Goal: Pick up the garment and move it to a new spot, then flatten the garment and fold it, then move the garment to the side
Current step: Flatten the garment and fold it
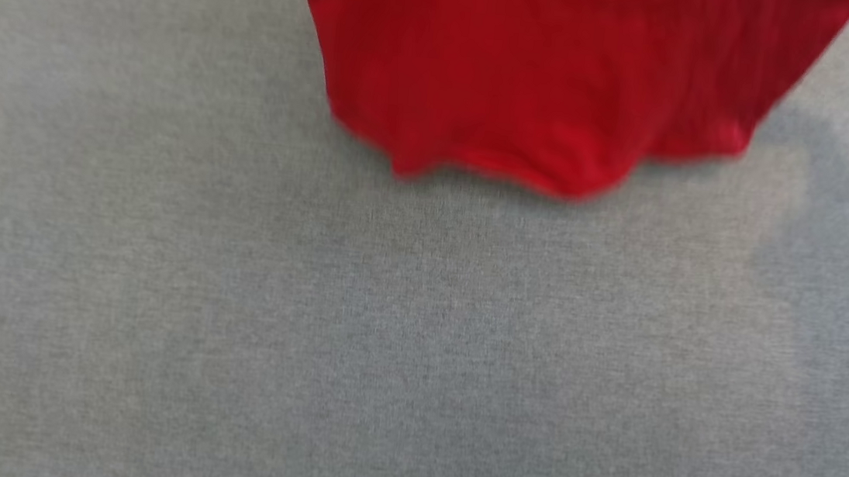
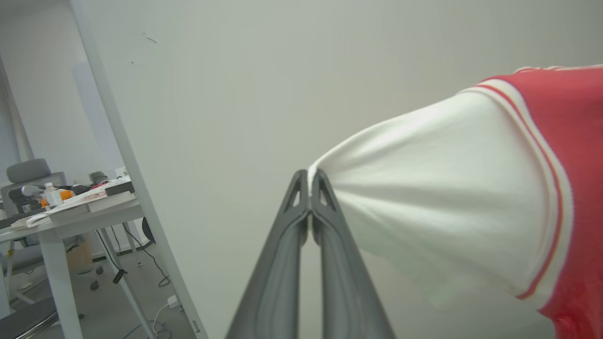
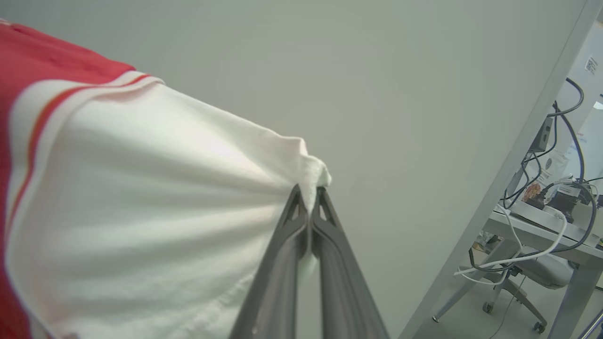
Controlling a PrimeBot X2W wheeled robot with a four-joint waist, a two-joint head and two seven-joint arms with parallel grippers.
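Nearest the lens in the left wrist view, the left gripper (image 2: 309,176) rises from the bottom middle of the frame. Its two dark fingers are pressed together on the tip of a white sleeve (image 2: 424,197). The cloth fans out from that pinch toward the right edge, where striped trim (image 2: 541,188) meets the red body. The right wrist view mirrors this: the right gripper (image 3: 309,193) is clamped on the other sleeve (image 3: 141,212), a small tuft poking past the fingertips and the fabric spreading to the frame's left.

Both sleeves look taut, so the garment (image 1: 549,71) hangs stretched between the two arms, in front of a pale wall (image 2: 235,94). In the head view its red lower part fills the top centre, with the wavy hem (image 1: 493,171) blurred against a grey surface (image 1: 230,313). I cannot tell whether the hem touches that surface. A cluttered desk (image 2: 70,207) sits at the left of the left wrist view.

This looks like the carry to a new spot. Next the arms would need to lower together, hem first, keeping the sleeves spread so the shirt lands flat and unwrinkled.
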